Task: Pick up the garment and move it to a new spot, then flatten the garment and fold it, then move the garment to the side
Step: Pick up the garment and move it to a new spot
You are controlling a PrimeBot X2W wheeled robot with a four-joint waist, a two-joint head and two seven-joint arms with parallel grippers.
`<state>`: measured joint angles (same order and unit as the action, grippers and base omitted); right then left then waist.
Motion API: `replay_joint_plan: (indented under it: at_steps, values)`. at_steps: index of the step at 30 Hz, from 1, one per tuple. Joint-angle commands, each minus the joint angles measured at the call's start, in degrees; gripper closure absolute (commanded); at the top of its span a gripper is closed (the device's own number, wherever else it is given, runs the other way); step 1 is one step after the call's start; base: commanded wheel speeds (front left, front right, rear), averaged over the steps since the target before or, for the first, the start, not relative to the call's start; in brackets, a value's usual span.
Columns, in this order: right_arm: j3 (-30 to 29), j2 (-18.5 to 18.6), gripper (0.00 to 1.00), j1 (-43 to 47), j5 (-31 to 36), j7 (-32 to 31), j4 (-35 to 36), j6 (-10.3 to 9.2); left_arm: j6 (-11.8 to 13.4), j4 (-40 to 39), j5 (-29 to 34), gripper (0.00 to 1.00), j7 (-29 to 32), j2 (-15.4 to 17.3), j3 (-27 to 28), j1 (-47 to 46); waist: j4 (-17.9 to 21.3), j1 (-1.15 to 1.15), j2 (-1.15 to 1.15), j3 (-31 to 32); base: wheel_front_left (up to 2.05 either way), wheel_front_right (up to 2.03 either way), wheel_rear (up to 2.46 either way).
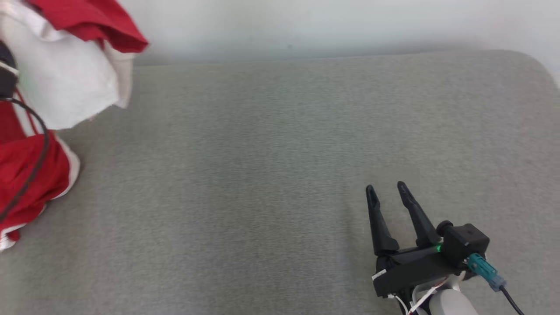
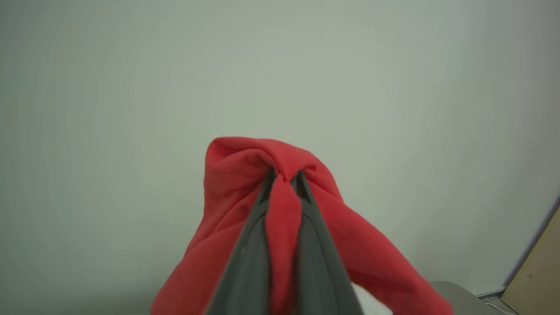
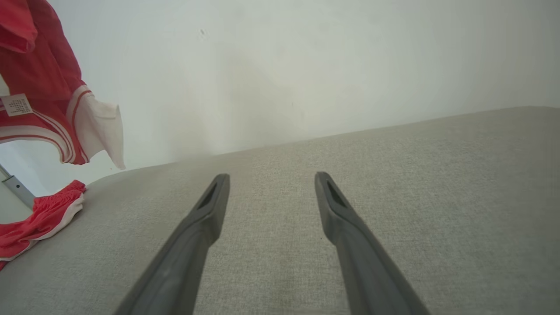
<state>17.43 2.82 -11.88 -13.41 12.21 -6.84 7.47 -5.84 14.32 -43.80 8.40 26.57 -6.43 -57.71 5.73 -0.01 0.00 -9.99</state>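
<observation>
Left tool (image 2: 285, 175) on soft red garment (image 2: 232, 175)

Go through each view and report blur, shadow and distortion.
Head view: soft light; the garment looks blurred and casts a faint shadow on the grey surface. Left wrist view: the left gripper is soft close to the lens, corners darken. Right wrist view: the right gripper blurs towards the bottom edge; the surface's far edge runs tilted.
</observation>
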Motion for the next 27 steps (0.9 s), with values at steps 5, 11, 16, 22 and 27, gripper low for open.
replay_joint_plan:
  at_steps: [5,11,16,22,27]
  values:
    - [-1.64,0.04,0.0,1.28,-0.61,0.89,-0.45,0.04,1.24,-5.6,0.1,1.0,2.48,-1.27,-2.34,1.8,6.28,0.01,0.0,-0.26,0.0,0.0,0.0]
    - [-2.61,0.03,0.0,2.0,-0.84,1.41,-0.89,0.04,1.82,-11.2,0.27,1.0,4.43,-3.45,-5.5,2.96,11.33,0.01,0.0,-0.63,0.0,0.0,0.0]
    - [-2.77,0.03,0.0,1.96,-1.43,1.82,-0.97,0.04,2.42,-14.76,1.35,1.0,4.99,-5.7,-8.64,3.95,14.6,0.01,0.0,-0.95,0.0,0.0,0.0]
    - [-1.92,0.03,0.0,2.08,-2.09,2.19,-1.11,0.04,3.39,-15.59,1.75,1.0,4.28,-8.06,-11.19,7.1,17.72,0.01,0.0,-1.71,0.0,0.0,0.0]
    - [-1.76,0.01,0.0,2.32,-2.59,2.53,-1.36,0.04,4.21,-14.78,2.0,1.0,2.74,-9.47,-12.91,12.77,19.69,0.01,0.0,-2.65,0.0,0.0,0.0]
